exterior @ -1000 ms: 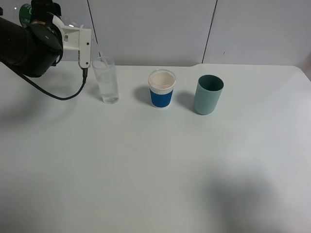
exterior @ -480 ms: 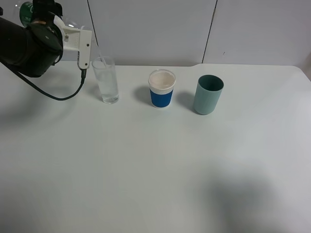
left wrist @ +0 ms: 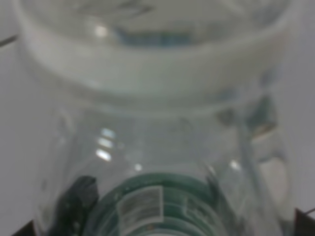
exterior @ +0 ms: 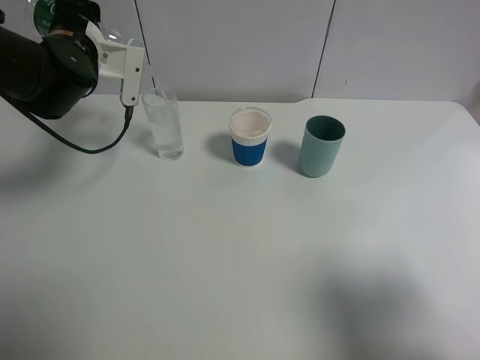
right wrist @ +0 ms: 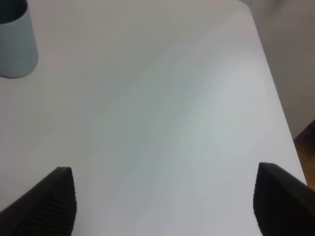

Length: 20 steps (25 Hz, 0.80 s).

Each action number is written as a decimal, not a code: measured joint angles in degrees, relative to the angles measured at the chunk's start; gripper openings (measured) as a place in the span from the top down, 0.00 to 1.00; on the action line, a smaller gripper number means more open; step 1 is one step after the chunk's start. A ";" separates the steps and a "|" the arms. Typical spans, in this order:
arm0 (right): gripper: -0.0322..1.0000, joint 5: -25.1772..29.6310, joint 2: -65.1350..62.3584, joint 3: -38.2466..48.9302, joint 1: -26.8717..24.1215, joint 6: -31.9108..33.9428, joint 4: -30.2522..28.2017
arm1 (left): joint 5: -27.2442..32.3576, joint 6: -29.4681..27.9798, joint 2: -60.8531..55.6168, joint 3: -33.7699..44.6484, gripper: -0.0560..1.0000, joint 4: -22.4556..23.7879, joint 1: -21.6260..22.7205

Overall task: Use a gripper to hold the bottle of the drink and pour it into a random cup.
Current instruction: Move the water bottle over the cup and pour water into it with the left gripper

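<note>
Black left claw [exterior: 73,15] is clamped tight on the bottle of the drink [exterior: 43,13], high above the desk [exterior: 240,247] at far left. The bottle's long axis looks tipped over, neck toward the tall glass cup [exterior: 163,124] just below-right. Left arm nearest. Meanwhile the right claw [right wrist: 167,206] gapes wide, empty.

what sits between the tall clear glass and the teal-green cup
The blue cup with a white rim stands between them, shown in the exterior high view.
</note>
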 joint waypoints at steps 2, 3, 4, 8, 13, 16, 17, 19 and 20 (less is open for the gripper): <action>0.25 0.00 0.00 0.00 0.00 0.00 0.00 | 0.00 0.00 0.00 0.00 0.43 0.28 0.00; 0.25 0.00 0.00 0.00 0.00 0.00 0.00 | 0.00 0.00 0.00 0.00 0.43 0.28 0.00; 0.25 0.00 0.00 0.00 0.00 0.00 0.00 | 0.00 0.00 0.00 0.00 0.43 0.28 0.00; 0.25 0.00 0.00 0.00 0.00 0.00 0.00 | 0.00 1.53 0.00 0.00 0.43 0.46 0.00; 0.25 0.00 0.00 0.00 0.00 0.00 0.00 | 0.00 2.58 0.00 0.00 0.43 0.46 0.00; 0.25 0.00 0.00 0.00 0.00 0.00 0.00 | 0.00 2.63 0.00 0.00 0.43 0.51 0.00; 0.25 0.00 0.00 0.00 0.00 0.00 0.00 | 0.00 2.63 0.00 0.00 0.43 0.51 0.00; 0.25 0.00 0.00 0.00 0.00 0.00 0.00 | 0.00 2.63 0.00 0.00 0.43 0.57 0.00; 0.25 0.00 0.00 0.00 0.00 0.00 0.00 | 0.00 2.63 0.00 0.00 0.43 0.69 0.00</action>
